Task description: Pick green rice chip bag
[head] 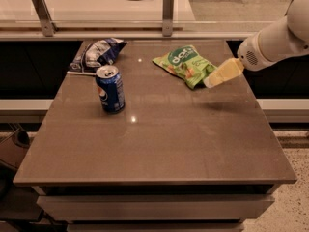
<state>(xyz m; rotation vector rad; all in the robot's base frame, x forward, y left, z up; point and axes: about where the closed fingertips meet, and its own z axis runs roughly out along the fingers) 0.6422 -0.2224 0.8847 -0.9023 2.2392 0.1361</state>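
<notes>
The green rice chip bag [186,64] lies flat on the far middle of the brown table [159,144]. It is bright green with white lettering and orange chip pictures. My gripper [214,79] comes in from the right on a white arm [275,40]. Its yellowish tip hangs at the bag's right edge, just above the table. I cannot see whether it touches the bag.
A blue soda can [110,88] stands upright left of centre. A blue-and-white foil snack bag [95,53] lies at the far left corner. A counter with metal posts [167,8] runs behind the table. The table's right edge lies under my arm.
</notes>
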